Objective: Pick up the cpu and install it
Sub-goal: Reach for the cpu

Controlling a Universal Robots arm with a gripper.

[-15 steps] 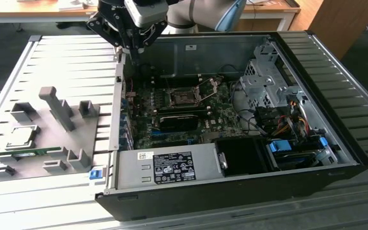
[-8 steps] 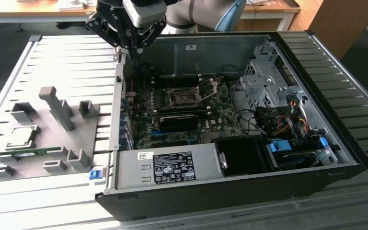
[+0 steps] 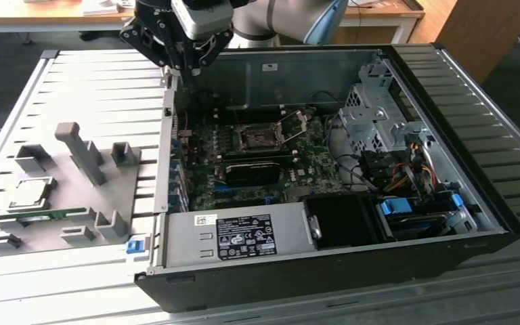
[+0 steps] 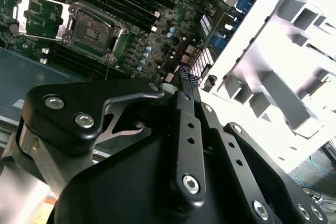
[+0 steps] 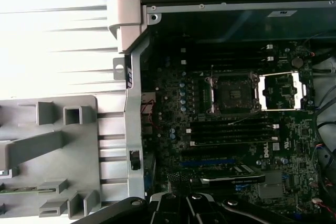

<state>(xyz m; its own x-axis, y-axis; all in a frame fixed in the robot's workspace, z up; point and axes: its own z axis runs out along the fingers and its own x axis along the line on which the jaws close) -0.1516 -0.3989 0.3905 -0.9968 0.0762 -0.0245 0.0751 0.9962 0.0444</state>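
The cpu (image 3: 27,193) lies well apart from the tool (image 3: 179,68).

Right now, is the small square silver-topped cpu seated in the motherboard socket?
No, the cpu lies on the grey fixture plate, outside the case; the socket stands open.

Support surface: slatted metal table (image 3: 89,81). Two items lie directly on it: an open computer case (image 3: 332,271), on its side, one corner beneath the gripper (image 3: 183,68) – and a grey fixture plate (image 3: 143,196), just beside the case, farther from the gripper
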